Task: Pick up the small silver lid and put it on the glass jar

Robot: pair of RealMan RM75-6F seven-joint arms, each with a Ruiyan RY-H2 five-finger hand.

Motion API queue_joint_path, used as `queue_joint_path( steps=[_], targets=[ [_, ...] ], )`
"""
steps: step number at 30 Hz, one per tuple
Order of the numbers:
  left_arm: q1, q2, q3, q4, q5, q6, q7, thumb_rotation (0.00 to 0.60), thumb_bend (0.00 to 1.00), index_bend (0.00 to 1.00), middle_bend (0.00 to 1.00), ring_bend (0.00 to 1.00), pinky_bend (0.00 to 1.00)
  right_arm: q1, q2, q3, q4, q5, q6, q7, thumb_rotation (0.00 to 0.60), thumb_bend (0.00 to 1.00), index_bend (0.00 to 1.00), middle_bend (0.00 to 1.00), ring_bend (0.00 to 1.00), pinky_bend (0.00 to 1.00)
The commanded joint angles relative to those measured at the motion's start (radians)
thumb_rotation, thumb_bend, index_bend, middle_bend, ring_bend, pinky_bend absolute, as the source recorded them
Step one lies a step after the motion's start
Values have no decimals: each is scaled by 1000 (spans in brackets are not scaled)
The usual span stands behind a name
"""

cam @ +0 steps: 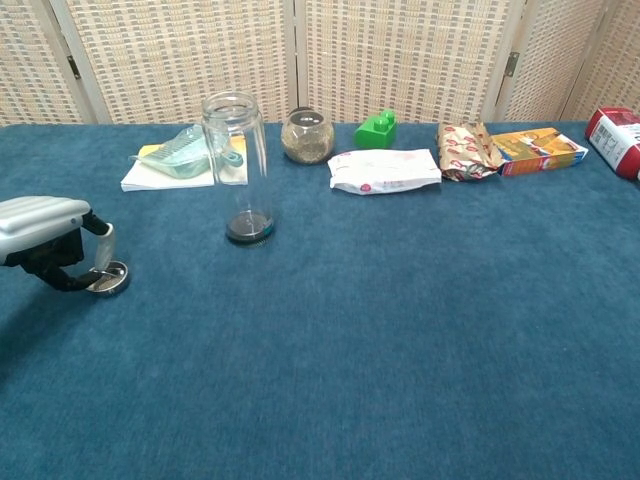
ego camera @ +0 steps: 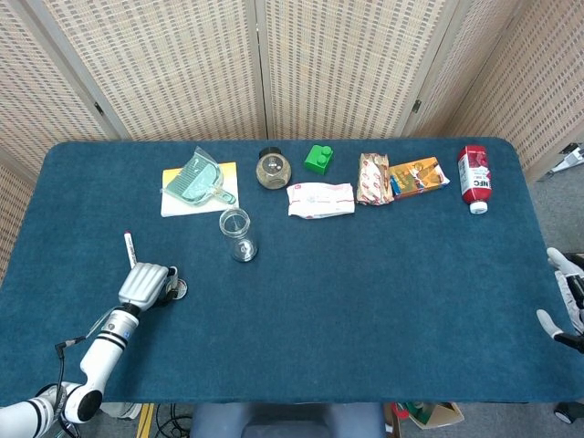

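Note:
The small silver lid (ego camera: 180, 290) (cam: 108, 280) lies flat on the blue table near the front left. My left hand (ego camera: 146, 282) (cam: 45, 232) is right beside it on the left, with a finger (cam: 103, 246) curled down onto the lid's left rim and the thumb meeting it from below, so it pinches the lid. The glass jar (ego camera: 237, 233) (cam: 237, 165) stands upright with its mouth uncovered, further back and to the right of the lid. My right hand (ego camera: 566, 306) hangs off the table's right edge, holding nothing, fingers apart.
A pen (ego camera: 130, 248) lies just behind the left hand. Along the back stand a teal scoop on a notepad (ego camera: 198, 182), a round jar (ego camera: 272, 170), a green block (ego camera: 318, 158), snack packets (ego camera: 321, 198) and a red bottle (ego camera: 474, 178).

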Motion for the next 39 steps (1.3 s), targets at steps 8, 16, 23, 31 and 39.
queue_joint_path(
  steps=[8,16,23,31,39],
  targets=[
    [-5,-1,5,-5,-4,1,0,600,475,598,1000,955,1000,-2,-2,0,0,2,2,1,600,305,20,194,79,235],
    [-6,-5,6,-10,-7,0,-20,600,498,624,1000,967,1000,-5,-2,1,1,4,5,4,600,305,20,193,79,234],
    [-9,3,-1,-20,-2,10,-38,600,515,641,1000,978,1000,-9,-1,1,4,7,8,7,600,305,20,193,79,235],
    [-10,50,-12,-88,5,26,-54,600,515,647,1000,981,1000,-9,-3,2,4,4,10,8,600,306,20,194,79,234],
    [-16,166,-44,-243,6,61,-28,600,515,642,1000,982,1000,-8,-1,3,1,0,13,7,600,305,20,194,79,235]
  ],
)
